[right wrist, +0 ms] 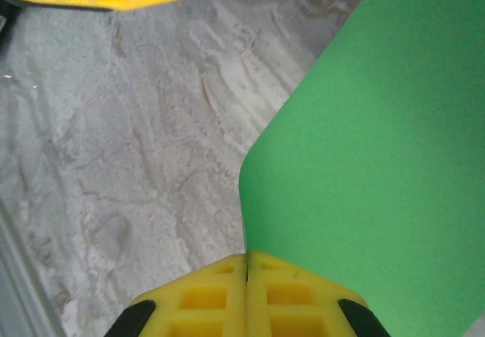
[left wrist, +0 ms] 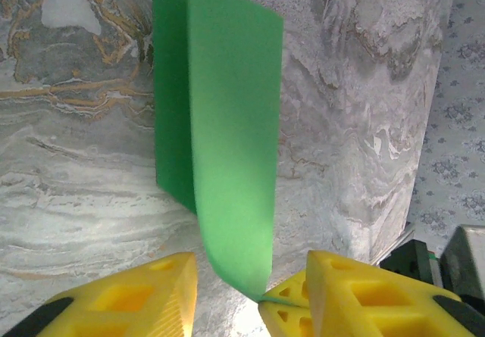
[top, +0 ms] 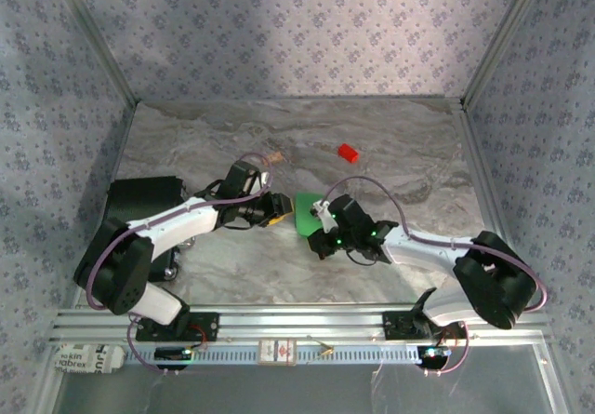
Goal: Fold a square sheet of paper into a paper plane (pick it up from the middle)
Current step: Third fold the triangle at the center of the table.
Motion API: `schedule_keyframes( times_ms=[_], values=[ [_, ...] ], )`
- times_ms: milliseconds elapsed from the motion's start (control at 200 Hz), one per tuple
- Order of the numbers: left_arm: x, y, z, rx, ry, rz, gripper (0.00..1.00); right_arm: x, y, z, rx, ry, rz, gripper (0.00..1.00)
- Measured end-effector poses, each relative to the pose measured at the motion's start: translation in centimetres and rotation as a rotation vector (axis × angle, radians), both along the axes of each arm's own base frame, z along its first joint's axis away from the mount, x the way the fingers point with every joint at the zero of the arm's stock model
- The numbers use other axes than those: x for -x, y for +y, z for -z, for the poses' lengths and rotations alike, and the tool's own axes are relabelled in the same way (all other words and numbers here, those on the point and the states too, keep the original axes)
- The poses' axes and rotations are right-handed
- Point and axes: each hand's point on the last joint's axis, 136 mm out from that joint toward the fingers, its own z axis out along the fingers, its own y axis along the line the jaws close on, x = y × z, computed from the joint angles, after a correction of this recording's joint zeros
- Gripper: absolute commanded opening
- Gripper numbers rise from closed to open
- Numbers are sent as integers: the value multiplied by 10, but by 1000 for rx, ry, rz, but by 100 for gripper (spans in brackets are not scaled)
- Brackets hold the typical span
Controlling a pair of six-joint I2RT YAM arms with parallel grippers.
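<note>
Judging from how things lie, the task is at an early stage: the sheet point(top: 305, 213) is off the bench point(top: 409, 140) but nowhere near a dart. In the top view it shows as a small green patch at the centre of the frame, between the two arms' tips. The right pincer point(right wrist: 246, 267) is clenched on one edge of it, its yellow fingers pressed together at the bottom centre of the right wrist view, with the green spreading up and to the right. The left pincer point(left wrist: 251, 269) is released, its two yellow fingers set apart at the bottom of the left wrist view. The sheet rises through the gap between them and seems to touch neither.

The paper curves there. A lighter panel bends toward the camera over a darker one behind, which reads as a bend or loose first fold, not a pressed crease. No sharp crease, pointed nose or wings can be seen.

So the pick-up looks done. Nearly all the folding looks left to do: the centre crease, the nose corners and the wings. A red block point(top: 348, 153) lies apart, above and right of centre.
</note>
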Motion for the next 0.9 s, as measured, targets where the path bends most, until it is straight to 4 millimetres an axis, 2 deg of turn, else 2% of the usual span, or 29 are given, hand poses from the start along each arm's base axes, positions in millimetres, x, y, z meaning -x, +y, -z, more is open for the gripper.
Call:
schedule_keyframes(
  times_ms=[195,375,485,899],
  values=[
    [0,-1,9,-9,25,6,30,14,10,4,-59,111,-45,4],
    [-2,-6,12,-5,36,17,21,21,24,-7,-136,133,-88,4],
    [-4,-10,15,-3,48,28,12,24,30,-12,-165,132,-108,3],
    [-24,-33,37,-40,65,110,7,28,29,6,-143,174,-108,1]
  ],
)
